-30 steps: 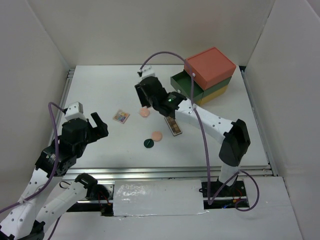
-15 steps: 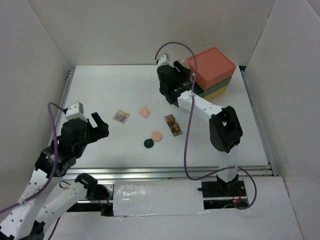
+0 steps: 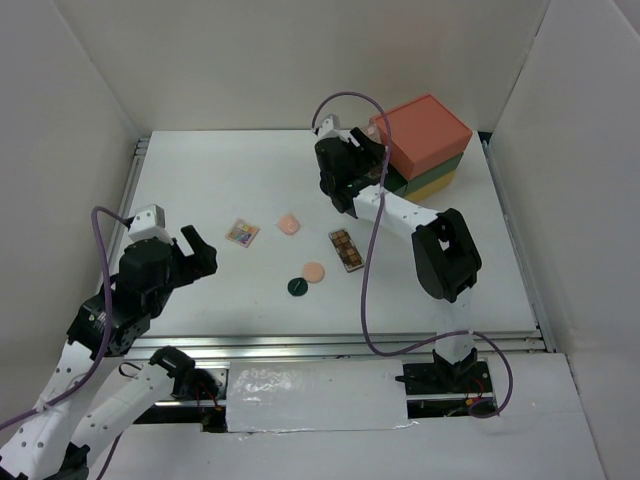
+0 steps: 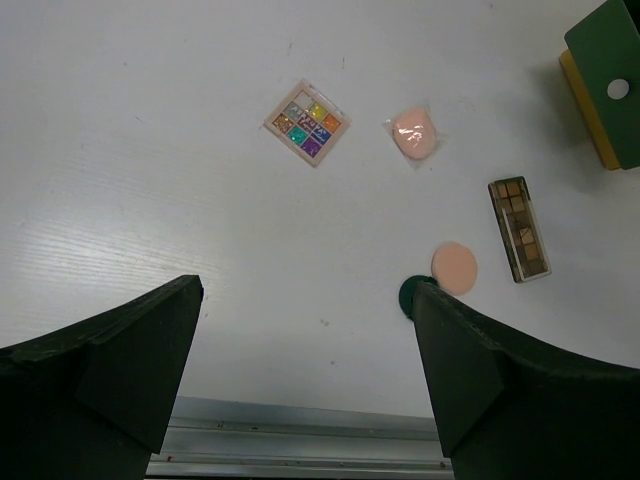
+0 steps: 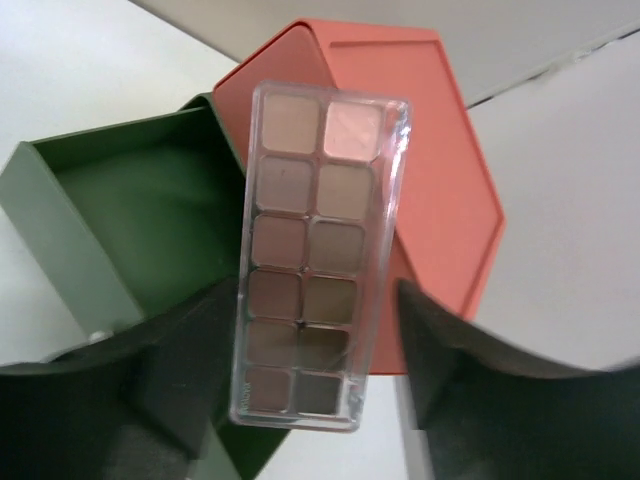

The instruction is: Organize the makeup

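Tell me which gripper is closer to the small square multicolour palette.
Left. The left gripper hangs open just left of the multicolour palette. The right gripper is off at the back right by the drawer box, holding a brown eyeshadow palette.

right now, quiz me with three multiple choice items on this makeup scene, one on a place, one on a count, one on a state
1. Where is the brown eyeshadow palette that has the right gripper around it?
A) in the air by the open green drawer
B) flat on the table
C) in the left gripper

2. How many peach compacts lie on the table?
A) one
B) two
C) four

3. How is the left gripper?
A) shut on a compact
B) shut, empty
C) open, empty

Answers:
1 A: the right wrist view shows it between the fingers, in front of the drawer.
2 B: the left wrist view shows one farther out and one nearer.
3 C: its fingers stand wide apart with only table between them.
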You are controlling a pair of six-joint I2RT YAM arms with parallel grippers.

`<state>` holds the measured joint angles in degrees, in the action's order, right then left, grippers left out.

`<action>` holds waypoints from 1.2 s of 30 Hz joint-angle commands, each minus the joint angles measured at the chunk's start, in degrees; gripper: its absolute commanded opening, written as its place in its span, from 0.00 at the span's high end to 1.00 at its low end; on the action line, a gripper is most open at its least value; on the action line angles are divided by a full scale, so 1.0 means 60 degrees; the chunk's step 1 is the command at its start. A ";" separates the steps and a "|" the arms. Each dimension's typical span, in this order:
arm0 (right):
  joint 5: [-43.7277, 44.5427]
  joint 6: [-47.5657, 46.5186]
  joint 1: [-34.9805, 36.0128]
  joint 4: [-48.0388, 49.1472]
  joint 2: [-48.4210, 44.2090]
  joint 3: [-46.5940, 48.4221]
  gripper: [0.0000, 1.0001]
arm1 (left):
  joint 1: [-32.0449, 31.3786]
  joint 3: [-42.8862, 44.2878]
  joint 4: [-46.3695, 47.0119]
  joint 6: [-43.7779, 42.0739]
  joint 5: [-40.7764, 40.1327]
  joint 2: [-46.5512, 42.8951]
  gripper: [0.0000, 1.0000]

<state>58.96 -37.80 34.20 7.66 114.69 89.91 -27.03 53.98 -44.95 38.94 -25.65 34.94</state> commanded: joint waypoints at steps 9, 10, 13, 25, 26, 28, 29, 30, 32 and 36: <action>-0.0378 0.1538 -0.0118 -0.1947 -0.0380 0.0849 0.17 | 0.0007 -0.0075 0.0372 -0.0293 0.0100 -0.0066 0.01; -0.0625 0.2004 -0.0002 -0.2299 -0.0438 0.0923 0.17 | 0.0007 -0.0075 0.0372 -0.0293 0.0086 -0.0052 0.01; -0.1239 0.3760 0.0378 -0.4315 -0.0702 0.1259 0.17 | -0.0007 -0.0061 0.0372 -0.0279 0.0085 -0.0081 0.00; -0.7614 0.9332 0.0644 -0.5848 -0.2841 -0.2882 0.00 | 0.0007 -0.0075 0.0416 -0.0337 0.0217 -0.0022 0.01; -0.7615 0.9390 0.0673 -0.5818 -0.2667 -0.2943 0.00 | 0.0007 -0.0061 0.0402 -0.0323 0.0203 0.0007 0.01; -0.7979 0.9289 0.0644 -0.5789 -0.2229 -0.2958 0.00 | 0.0007 -0.0046 0.0387 -0.0308 0.0144 -0.0007 0.01; -0.8140 0.9173 0.0658 -0.5760 -0.2052 -0.2929 0.00 | 0.0007 -0.0060 0.0358 -0.0294 0.0129 -0.0022 0.01; -0.8243 0.9171 0.0658 -0.5774 -0.1876 -0.2886 0.00 | 0.0007 -0.0060 0.0343 -0.0264 0.0086 -0.0037 0.01; -0.8142 0.9201 0.0658 -0.5891 -0.1320 -0.2681 0.00 | 0.0007 -0.0060 0.0314 -0.0235 -0.0002 -0.0125 0.01; -0.7718 0.9230 0.0629 -0.6052 -0.0660 -0.2475 0.01 | 0.0007 -0.0075 0.0328 -0.0205 -0.0047 -0.0227 0.01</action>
<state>12.32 15.97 38.22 -28.77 109.10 72.77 -27.03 53.98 -44.88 38.76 -25.19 34.35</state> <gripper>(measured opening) 0.992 0.994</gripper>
